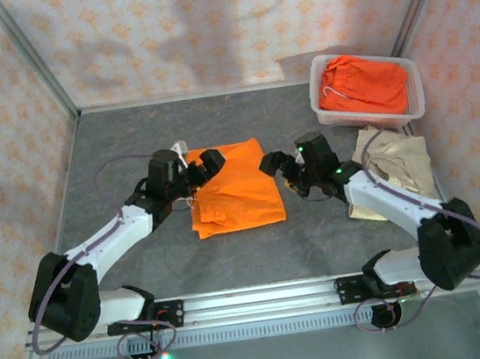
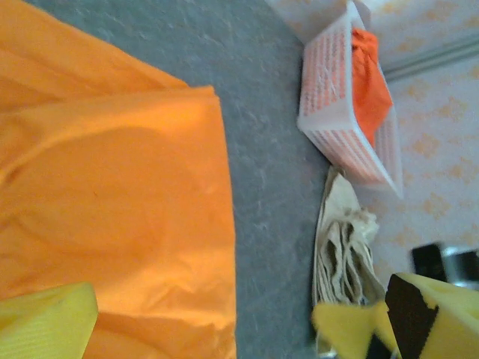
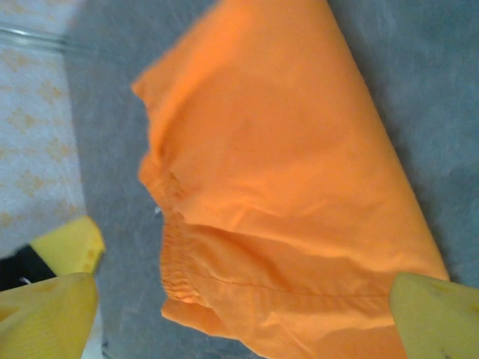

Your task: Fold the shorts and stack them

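**Orange pair** point(image 1: 235, 193). Lies flat at the centre of the table point(image 1: 129, 141), doubled over into a rough rectangle. The gathered waistband point(image 3: 176, 262) runs along one short end. Judgement: at least one fold is made. It sits mid-table so that either arm can reach an edge from its own side.

**Left gripper** point(image 1: 203, 168). Stands over the orange pair's left edge, near the far corner. Its jaws are wide, with nothing between them. No finger touches the cloth.

**Right gripper** point(image 1: 275, 164). Stands just beside the orange pair's right edge, over bare table. Its jaws are wide, holding nothing. Judgement: the two grippers face each other across the cloth, placed to pinch opposite edges for a further fold or for a lift to the stack.

**Beige pair** point(image 1: 398, 167). Lies near the table's right edge, partly under the right arm, in flattened layers. Judgement: this is the start of the stack, kept to the side so the centre is free for folding.

**Basket** point(image 1: 360, 118). White mesh, at the table's far right corner, just beyond the beige pair.

**Basket pair** point(image 1: 365, 83). Orange, bunched inside the basket, with a white drawstring showing. Judgement: unfolded stock, held there until its turn.
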Robot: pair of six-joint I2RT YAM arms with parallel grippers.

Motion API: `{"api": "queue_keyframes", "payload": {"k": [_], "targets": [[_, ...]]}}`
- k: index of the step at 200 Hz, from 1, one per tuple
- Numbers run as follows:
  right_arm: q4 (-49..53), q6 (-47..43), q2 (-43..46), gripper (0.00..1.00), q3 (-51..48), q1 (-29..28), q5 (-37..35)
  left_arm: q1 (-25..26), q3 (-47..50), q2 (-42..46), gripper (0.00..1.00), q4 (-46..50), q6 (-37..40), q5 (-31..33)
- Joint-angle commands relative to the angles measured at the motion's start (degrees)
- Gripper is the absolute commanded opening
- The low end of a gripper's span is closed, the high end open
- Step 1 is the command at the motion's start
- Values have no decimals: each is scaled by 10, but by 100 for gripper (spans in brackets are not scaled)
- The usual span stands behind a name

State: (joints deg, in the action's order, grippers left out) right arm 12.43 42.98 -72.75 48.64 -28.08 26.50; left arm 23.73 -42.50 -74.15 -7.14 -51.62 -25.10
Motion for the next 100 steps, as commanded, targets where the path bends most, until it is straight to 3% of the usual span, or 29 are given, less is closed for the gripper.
{"api": "queue_keyframes", "payload": {"k": [1, 25, 67, 100], "targets": [[127, -82, 11, 100, 29, 16, -78, 24, 39, -10, 100, 25, -19, 9], [155, -107, -1, 100, 43, 43, -49, 35, 76, -37, 100, 4, -26, 25], [182, -169, -19, 100, 46, 63, -64, 35, 129, -55, 100, 8, -11, 61], [181, -257, -87, 100, 85, 64, -3, 35, 145, -60, 100, 7, -5, 63]]}}
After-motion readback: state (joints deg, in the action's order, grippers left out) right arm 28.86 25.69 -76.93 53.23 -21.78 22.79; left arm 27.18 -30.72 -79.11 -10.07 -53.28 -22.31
